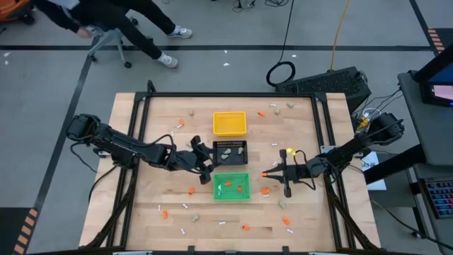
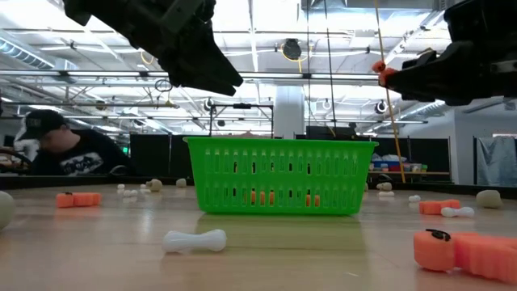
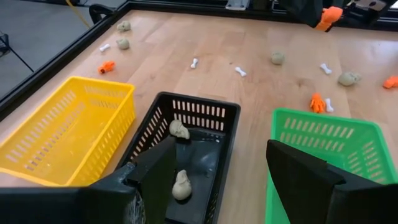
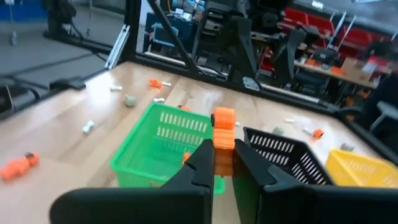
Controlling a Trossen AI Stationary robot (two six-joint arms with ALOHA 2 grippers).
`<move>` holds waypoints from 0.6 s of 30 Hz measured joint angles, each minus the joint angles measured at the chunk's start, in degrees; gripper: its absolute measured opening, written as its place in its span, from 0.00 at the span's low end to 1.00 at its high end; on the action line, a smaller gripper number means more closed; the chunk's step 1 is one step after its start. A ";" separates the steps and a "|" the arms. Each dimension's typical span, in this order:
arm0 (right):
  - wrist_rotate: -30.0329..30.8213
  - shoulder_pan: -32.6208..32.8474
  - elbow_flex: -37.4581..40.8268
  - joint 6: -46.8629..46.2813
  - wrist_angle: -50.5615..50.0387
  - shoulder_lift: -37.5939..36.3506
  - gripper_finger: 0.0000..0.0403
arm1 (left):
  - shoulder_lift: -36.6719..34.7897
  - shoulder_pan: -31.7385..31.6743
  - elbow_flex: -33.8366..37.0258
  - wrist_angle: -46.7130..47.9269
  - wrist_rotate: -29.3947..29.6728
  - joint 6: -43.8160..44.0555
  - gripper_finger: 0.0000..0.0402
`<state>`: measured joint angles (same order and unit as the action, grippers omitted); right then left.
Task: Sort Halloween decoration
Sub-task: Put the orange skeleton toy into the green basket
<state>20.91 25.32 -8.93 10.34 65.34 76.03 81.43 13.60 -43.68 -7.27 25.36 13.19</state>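
Observation:
Three trays stand in a row at the table's middle: yellow [image 1: 229, 122] farthest, black [image 1: 230, 149] in the middle, green [image 1: 232, 186] nearest. Beige lumps [image 3: 179, 129] lie in the black tray and orange bits [image 1: 241, 188] in the green one. More orange bits [image 1: 286, 221], white sticks [image 1: 186, 206] and lumps [image 1: 282, 204] lie scattered on the wood. My left gripper [image 1: 205, 164] hangs open just left of the black and green trays, holding nothing. My right gripper [image 1: 267, 173] is right of the green tray, shut on an orange piece [image 4: 222, 121]. My right gripper pinches the orange piece's lower end [image 4: 222, 144] between its two fingertips. Most of the piece sticks out beyond the tips. The fingers lie about level and come from the table's right. The piece [image 2: 380, 71] is lifted well clear of the table.
Black frame rails [image 1: 320, 120] run along the table's left, right and far sides. A person [image 2: 65, 149] sits beyond the table's far left. Loose pieces dot the near strip [image 1: 244, 227] and the far corners.

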 joint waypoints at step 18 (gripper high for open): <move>-0.99 0.00 -5.53 -23.13 -1.63 -0.02 0.04 | 0.00 0.82 0.00 -1.40 -0.02 -0.05 0.62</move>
<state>19.92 25.32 -14.46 -12.79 63.71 76.01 81.43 14.41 -43.68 -8.67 25.34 13.14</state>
